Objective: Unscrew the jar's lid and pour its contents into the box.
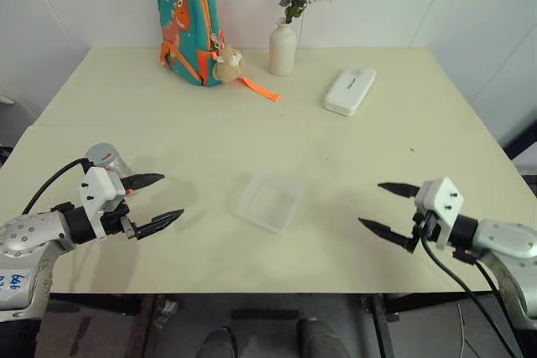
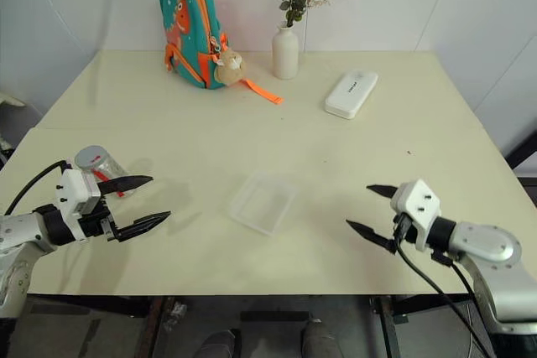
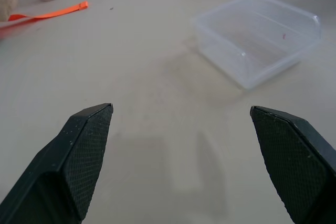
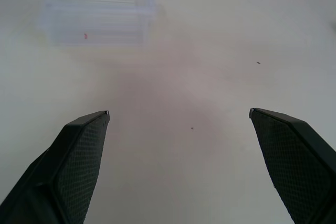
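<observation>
Jar (image 2: 98,163), silvery with red marks, standing upright on the table (image 1: 352,173) near the front-left edge, just behind the left end effector (image 1: 164,200), partly hidden by the white wrist housing. No telling whether capped or not. Box (image 1: 271,200) of clear plastic at the table's middle front, between the two arms, apart from both; a tiny reddish speck inside it, seen from the wrist views (image 3: 284,36). Left end effector hovering over the table, black fingers (image 3: 84,150) spread wide, gripping nothing, pointing toward the box. Right end effector (image 1: 388,207) likewise spread wide and empty, hanging over the front-right part of the table, aimed inward at the box. Along the far edge: teal backpack (image 1: 188,23) with orange straps and a small plush toy (image 1: 227,62) against it, white vase (image 1: 283,48) holding pink flowers just beside, white oblong case (image 1: 350,90) further right, lying flat.
</observation>
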